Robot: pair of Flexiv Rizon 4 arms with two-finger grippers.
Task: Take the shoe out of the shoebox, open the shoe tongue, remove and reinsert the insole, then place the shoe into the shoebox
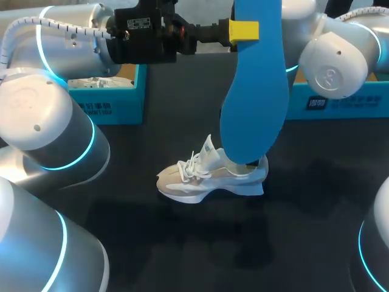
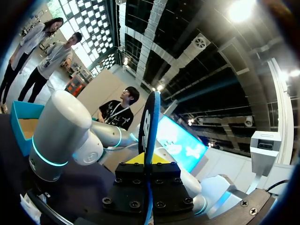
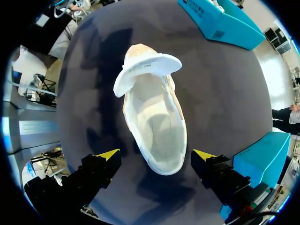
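A white and beige shoe (image 1: 209, 176) stands on the black table, its tongue (image 1: 208, 149) pulled up. My left gripper (image 1: 243, 29) is high above the table, shut on the top end of a blue insole (image 1: 255, 91) that hangs down over the shoe's heel. In the left wrist view the insole (image 2: 150, 122) shows edge-on, pinched in the left gripper (image 2: 146, 159). My right gripper (image 3: 155, 154) hovers open over the shoe (image 3: 154, 117), its fingers either side of the heel and not touching; the shoe's inside is bare. In the head view the insole hides the right gripper.
A blue shoebox (image 1: 112, 103) with white paper inside stands at the back left. A second blue box part (image 1: 340, 103) lies at the back right under my right arm (image 1: 334, 61). Both show in the right wrist view, box (image 3: 220, 21) and box part (image 3: 262, 154).
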